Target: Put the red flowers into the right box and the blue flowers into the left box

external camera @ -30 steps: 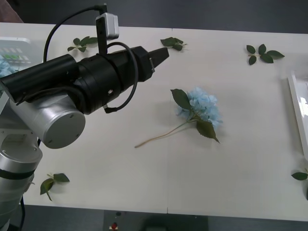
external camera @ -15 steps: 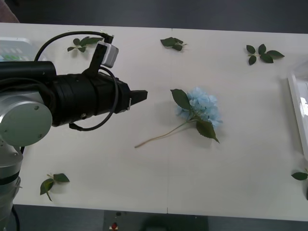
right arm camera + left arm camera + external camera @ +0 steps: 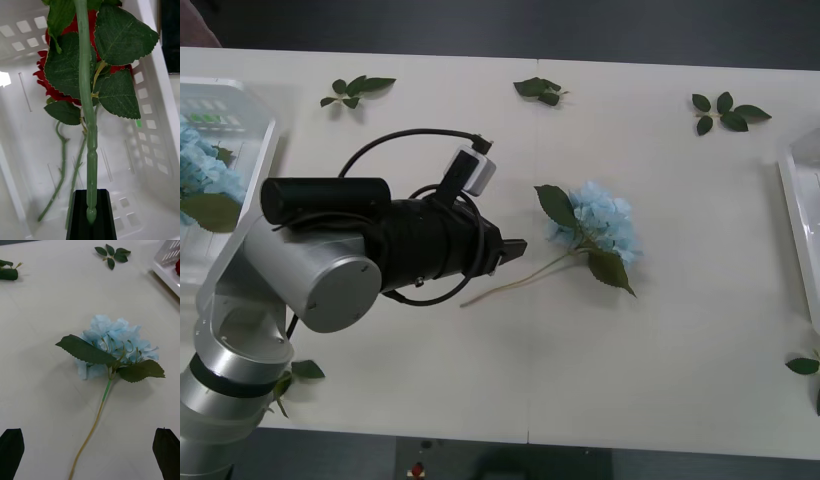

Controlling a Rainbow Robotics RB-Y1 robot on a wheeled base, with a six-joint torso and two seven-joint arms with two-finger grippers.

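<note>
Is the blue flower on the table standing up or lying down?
Lying down. The fluffy pale-blue artificial flower rests flat on the white table, thin stem stretched toward the open left gripper.

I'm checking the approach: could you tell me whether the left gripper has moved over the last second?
Yes. The left gripper dropped toward the blue flower's stem, away from the far leaf sprig.

My matt black left gripper [image 3: 90, 448]; smooth matt white table [image 3: 660, 350]; papery pale-blue fabric-look flower [image 3: 600, 222], serrated matt leaves; glossy white slotted plastic box [image 3: 150, 112]; waxy green plastic stem [image 3: 89, 123].
</note>
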